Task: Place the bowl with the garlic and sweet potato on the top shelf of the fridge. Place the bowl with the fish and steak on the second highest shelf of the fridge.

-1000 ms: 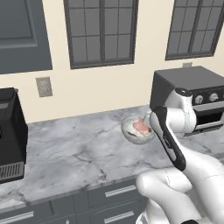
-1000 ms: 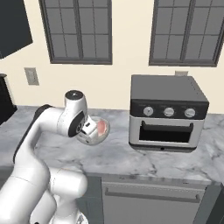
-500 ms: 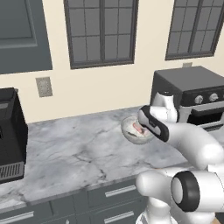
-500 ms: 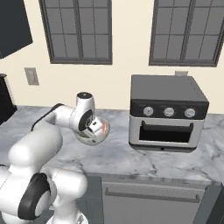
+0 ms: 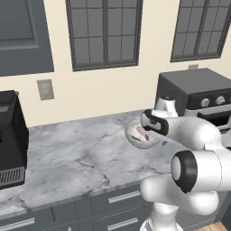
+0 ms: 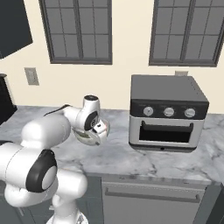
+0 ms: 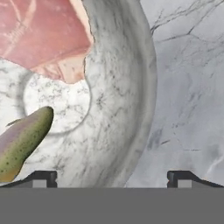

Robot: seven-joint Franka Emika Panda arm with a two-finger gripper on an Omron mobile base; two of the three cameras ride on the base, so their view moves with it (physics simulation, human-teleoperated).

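Where jaws hang: one bowl [image 7: 118, 87], one steak [image 7: 43, 35], one fish [image 7: 22, 140]

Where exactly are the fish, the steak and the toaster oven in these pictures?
fish [image 7: 22, 142]: hand view, on its speckled green flank, inside the bowl.
steak [image 7: 43, 35]: hand view, on the pink flesh.
toaster oven [image 6: 168, 131]: right base view, on the dark door glass.

Grey marble-patterned bench [image 5: 76, 158] runs along a cream wall. A dark toaster oven [image 6: 168, 113] with three knobs and a handled glass door stands on the bench against the wall. A black appliance [image 5: 11, 135] sits at the bench's far left end. Two dark-framed windows [image 6: 78, 30] and a wall outlet [image 5: 45, 89] are mounted above. Grey drawers [image 5: 113, 200] sit below the bench.
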